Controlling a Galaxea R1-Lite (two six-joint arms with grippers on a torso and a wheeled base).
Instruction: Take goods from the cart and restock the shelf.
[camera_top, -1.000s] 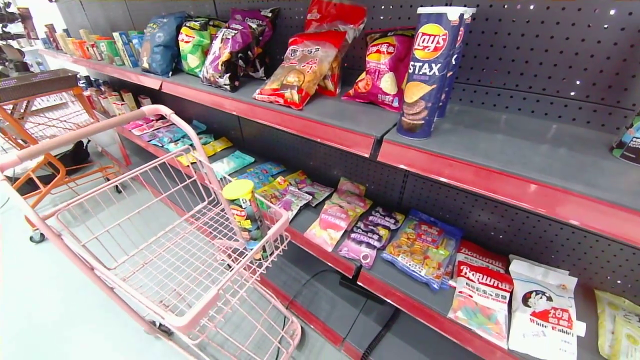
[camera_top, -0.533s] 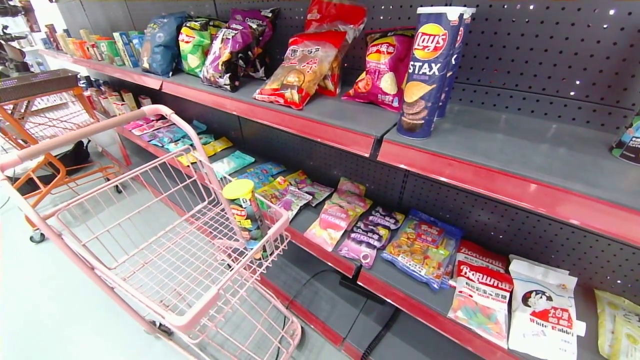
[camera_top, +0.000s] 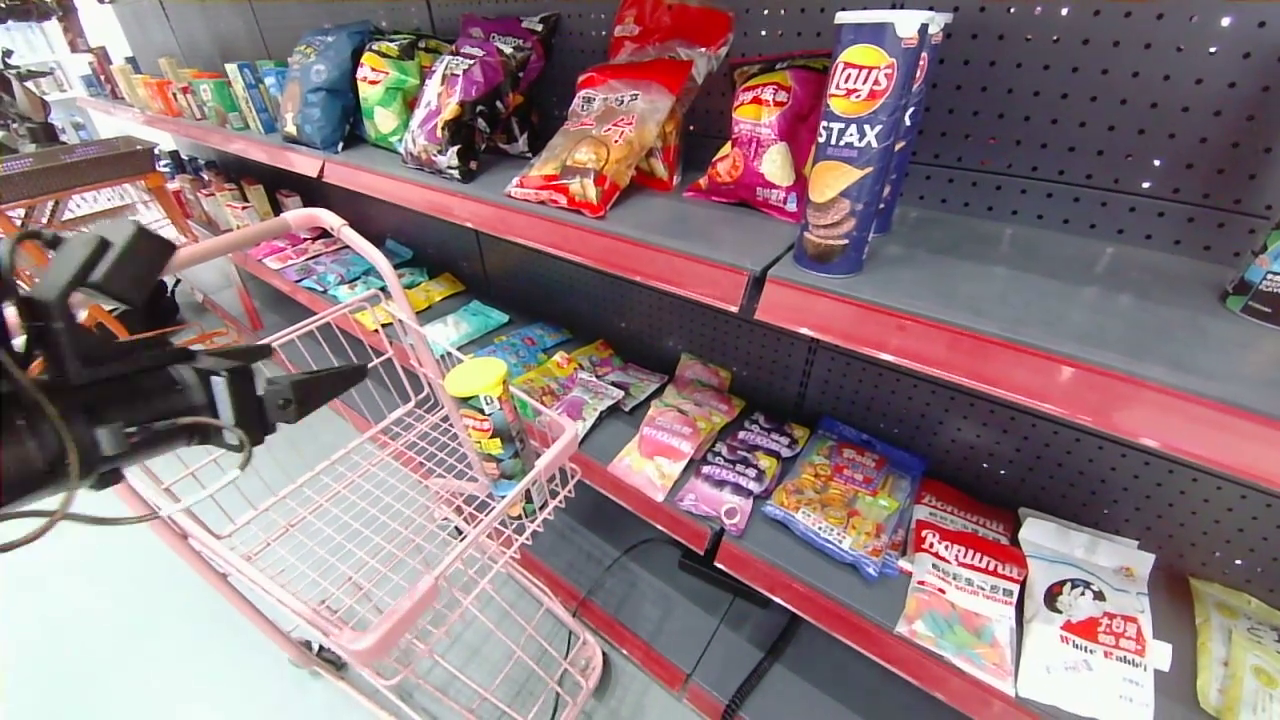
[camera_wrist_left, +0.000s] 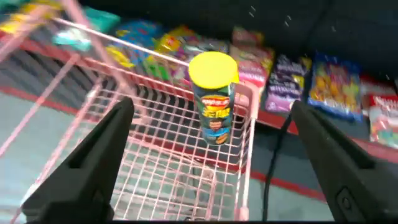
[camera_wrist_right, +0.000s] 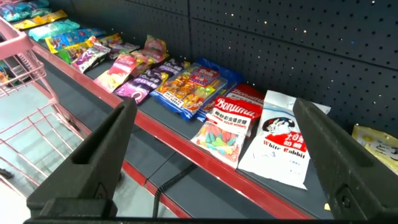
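Now the left end effector (camera_top: 318, 362) has come into the head view, over the handle end of the cart, where a second ago no arm showed. Nothing else has shifted.

Restocking looks barely begun. The shelf (camera_top: 1000, 290) has a long bare stretch on its upper board, to the right of the two blue chip tubes (camera_top: 850, 150) that stand upright near the front edge. That stretch is a likely home for a similar can. The lower board carries flat candy bags (camera_top: 840, 490) lying along its front edge.

The pink cart (camera_top: 390, 625) stands just beside the shelf and holds one item, a yellow-lidded can (camera_top: 490, 430). It stands upright in the basket's corner nearest the shelf, against the wire wall.

The left end effector has its fingers spread wide and grips nothing. In its wrist view the can sits framed between them but well apart, so the pick is not yet made. The right end effector (camera_wrist_right: 212, 106) is also spread open and empty, facing the lower board's candy bags.

Left to do: grasp the can, lift it out, and set it on the shelf.
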